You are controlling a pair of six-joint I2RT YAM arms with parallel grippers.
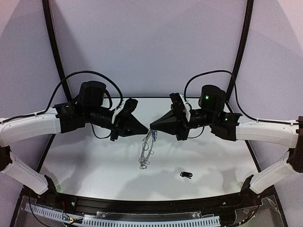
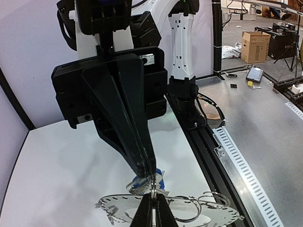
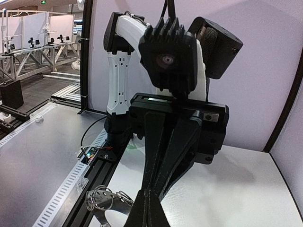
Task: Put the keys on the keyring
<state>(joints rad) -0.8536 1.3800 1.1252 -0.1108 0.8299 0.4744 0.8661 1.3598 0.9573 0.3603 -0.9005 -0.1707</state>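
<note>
The keyring point(image 1: 147, 150) hangs in the air between my two grippers, above the middle of the white table point(image 1: 90, 161). My left gripper point(image 1: 146, 131) is shut on a thin wire loop at the ring's edge, seen in the left wrist view point(image 2: 154, 197). The flat ring point(image 2: 215, 216) spreads out below it. My right gripper point(image 1: 152, 126) is shut on the blue-headed key point(image 2: 160, 178), tip to tip with the left. In the right wrist view my right gripper point(image 3: 148, 195) hides the key, and the ring point(image 3: 102, 208) shows to the lower left. The black-headed key point(image 1: 185, 175) lies on the table, right of centre.
A black rail point(image 1: 142, 205) and a slotted cable tray point(image 1: 142, 221) run along the near table edge. Both arm bases stand at the near corners. White walls close the back and sides.
</note>
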